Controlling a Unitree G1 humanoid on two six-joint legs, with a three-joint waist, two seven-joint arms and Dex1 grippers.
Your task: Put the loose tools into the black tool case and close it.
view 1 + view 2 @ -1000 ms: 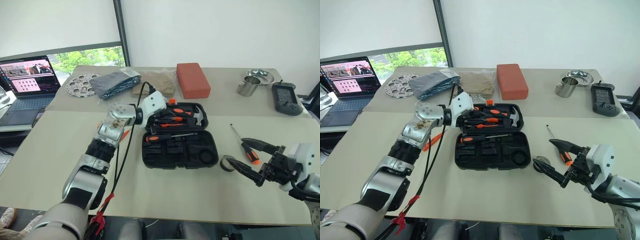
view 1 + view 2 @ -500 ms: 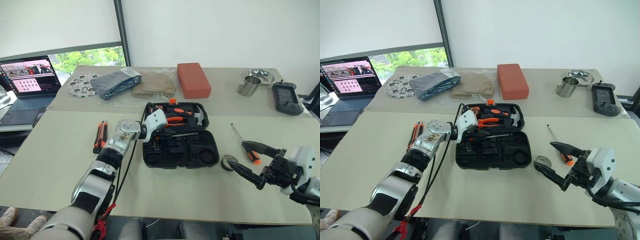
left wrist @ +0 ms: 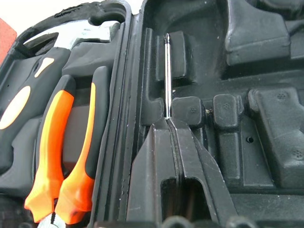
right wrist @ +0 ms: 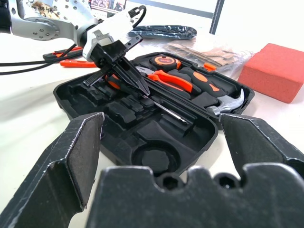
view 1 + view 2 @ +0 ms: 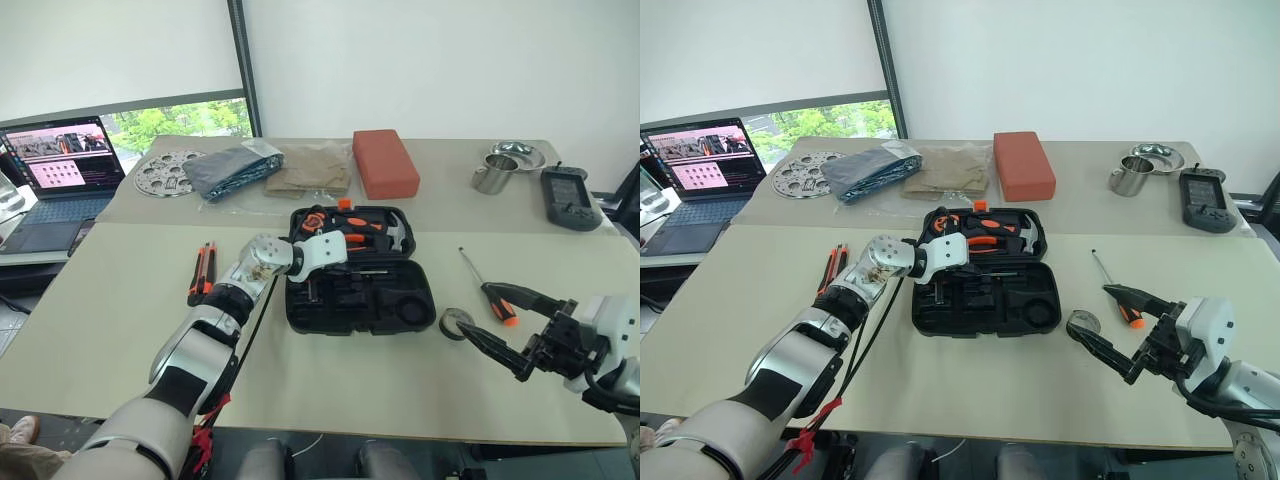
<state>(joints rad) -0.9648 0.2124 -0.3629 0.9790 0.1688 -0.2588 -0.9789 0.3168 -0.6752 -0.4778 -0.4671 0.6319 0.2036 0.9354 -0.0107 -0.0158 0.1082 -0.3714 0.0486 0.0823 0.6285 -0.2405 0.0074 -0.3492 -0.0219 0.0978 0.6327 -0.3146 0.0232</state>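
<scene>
The black tool case (image 5: 420, 305) lies open in the middle of the table, with orange-handled pliers (image 3: 66, 156) and a hammer in its lid. My left gripper (image 5: 314, 291) reaches down into the case's near half. Its fingers (image 3: 156, 161) are shut together over the small screwdriver, whose thin shaft (image 3: 167, 71) lies in a moulded slot; the handle is hidden under them. The orange-and-black utility knife (image 5: 199, 273) lies left of the case. A black-and-orange screwdriver (image 5: 492, 292) and the small tape roll (image 5: 456, 323) lie right of it. My right gripper (image 5: 474, 314) hangs open beside them, holding nothing.
At the back stand a red-orange block (image 5: 385, 160), a tan bag (image 5: 310, 170), a dark bag (image 5: 225, 168), and a perforated metal disc (image 5: 163, 172). A metal cup (image 5: 489, 173), a bowl (image 5: 520, 152) and a black device (image 5: 568, 195) are far right. A laptop (image 5: 60, 165) is far left.
My left arm has come down from over the lid into the case's near half, uncovering the utility knife. The right gripper has stayed put and open.
</scene>
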